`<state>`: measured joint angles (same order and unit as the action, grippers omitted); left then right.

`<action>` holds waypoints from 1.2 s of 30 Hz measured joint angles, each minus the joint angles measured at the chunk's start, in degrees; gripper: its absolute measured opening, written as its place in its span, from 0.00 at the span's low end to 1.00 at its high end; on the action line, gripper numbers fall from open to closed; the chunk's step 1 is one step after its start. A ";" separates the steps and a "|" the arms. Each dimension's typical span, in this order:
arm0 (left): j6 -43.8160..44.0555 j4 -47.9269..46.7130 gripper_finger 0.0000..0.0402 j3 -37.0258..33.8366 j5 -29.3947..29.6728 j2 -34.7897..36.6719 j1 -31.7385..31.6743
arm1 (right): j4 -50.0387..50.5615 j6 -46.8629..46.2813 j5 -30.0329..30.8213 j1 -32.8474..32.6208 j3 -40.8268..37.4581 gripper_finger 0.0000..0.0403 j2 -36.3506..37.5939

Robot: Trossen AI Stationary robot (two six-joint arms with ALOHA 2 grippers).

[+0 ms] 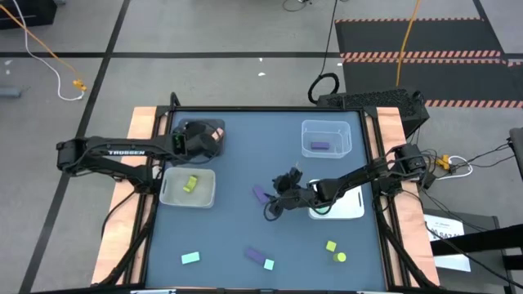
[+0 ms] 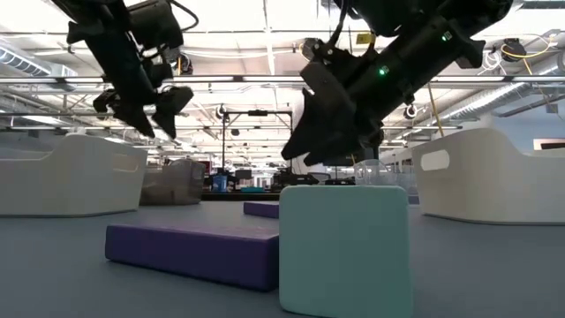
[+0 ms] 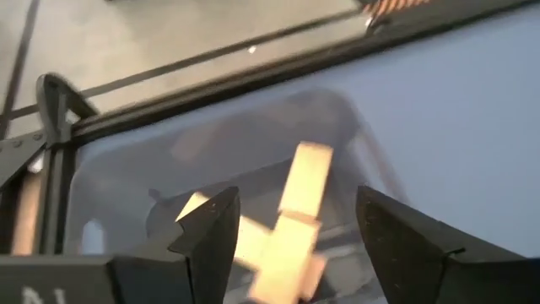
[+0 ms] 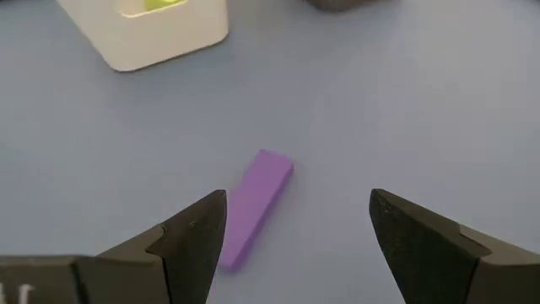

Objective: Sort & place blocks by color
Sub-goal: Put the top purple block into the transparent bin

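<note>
My left gripper is open above the dark grey bin at the table's far left. Salmon-orange blocks lie in that bin below the fingers, which touch none of them. My right gripper is open near mid-table, above a purple bar that lies flat on the table. A yellow-green block sits in the left white bin. A purple block sits in the clear bin.
A second white bin lies under my right arm. Loose blocks lie by the near edge: teal, a purple bar, teal and two yellow-green. The low view shows the teal block and purple bar close up.
</note>
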<state>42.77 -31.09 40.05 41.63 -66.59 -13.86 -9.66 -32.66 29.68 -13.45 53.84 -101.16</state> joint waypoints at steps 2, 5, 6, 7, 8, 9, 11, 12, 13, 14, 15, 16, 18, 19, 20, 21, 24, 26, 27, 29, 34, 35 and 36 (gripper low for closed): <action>-0.51 2.30 0.59 0.00 -0.02 0.78 0.33 | -0.44 -2.50 -0.47 -0.02 0.00 0.70 0.00; -0.98 5.07 0.60 -0.07 -0.02 2.83 1.38 | -0.71 -5.21 -1.37 -0.02 0.04 0.70 0.00; -1.20 5.80 0.60 -0.05 -0.04 3.54 1.81 | -0.46 -5.74 -1.39 -0.10 0.04 0.70 -0.01; -1.58 6.00 0.60 -0.07 -0.04 4.32 2.34 | -0.42 -6.18 -1.37 -0.11 0.04 0.70 0.00; -1.93 6.69 0.60 -0.07 -0.04 5.18 2.99 | -0.44 -6.79 -1.37 -0.11 0.04 0.70 -0.01; -2.22 7.82 0.60 -0.07 -0.08 6.05 3.82 | -0.38 -7.23 -1.38 -0.12 0.04 0.70 0.00; -2.24 8.79 0.60 -0.04 -0.58 7.75 5.33 | -0.19 -7.92 -1.35 -0.11 0.14 0.70 0.00; -2.25 9.20 0.60 -0.04 -0.80 8.67 6.27 | -0.21 -8.27 -1.37 -0.11 0.34 0.70 -0.14; -2.26 10.00 0.60 -0.04 -0.97 9.51 7.25 | -0.20 -8.40 -1.32 -0.11 1.03 0.70 -0.88; -2.40 10.78 0.60 -0.04 -1.11 10.42 8.18 | -0.42 -8.37 -1.36 -0.11 1.93 0.70 -1.70; -2.73 11.40 0.60 -0.04 -1.13 11.30 9.16 | -0.39 -8.16 -1.53 -0.15 2.85 0.70 -2.73; -3.15 12.36 0.60 -0.04 -1.11 11.98 10.32 | -0.01 -7.70 -2.23 -0.17 3.92 0.70 -3.99; -4.24 13.76 0.60 -0.04 -1.19 13.44 12.51 | 0.85 -6.99 -3.10 -0.17 7.04 0.70 -7.15; -4.85 14.36 0.60 -0.07 -1.22 14.08 13.62 | 2.89 -6.86 -2.88 -0.20 8.61 0.70 -8.58; -5.35 15.47 0.60 -0.03 -1.25 14.70 14.77 | 5.94 -6.76 -2.76 -0.20 10.09 0.70 -9.77; -5.48 15.76 0.60 0.00 -1.28 15.36 15.81 | 8.65 -6.79 -2.65 -0.19 11.72 0.70 -11.11; -5.58 15.69 0.60 0.00 -1.27 16.80 18.81 | 14.19 -7.06 -1.82 -0.11 15.62 0.70 -14.12; -5.61 15.58 0.60 0.00 -1.29 17.48 20.48 | 15.00 -7.02 -1.53 -0.11 17.84 0.70 -16.15; -5.60 15.84 0.60 0.00 -1.27 17.58 21.26 | 14.84 -6.90 -2.57 -0.11 18.65 0.70 -17.06; -5.60 16.15 0.60 0.00 -1.26 17.60 22.69 | 15.33 -6.10 -3.64 -0.13 20.26 0.70 -18.75; -5.45 16.29 0.60 0.00 -1.87 17.23 25.54 | 14.93 -4.43 -3.13 -0.31 21.53 0.60 -21.07; -5.35 16.24 0.60 0.00 -2.55 17.18 26.23 | 15.39 -4.60 -3.09 -0.33 21.53 0.56 -21.09; -5.04 16.35 0.60 0.00 -3.22 17.19 26.91 | 16.07 -4.74 -3.20 -0.33 21.54 0.50 -21.09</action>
<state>37.73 -14.74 40.05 38.40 -49.39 13.06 6.41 -37.40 26.48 -13.78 75.38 -122.26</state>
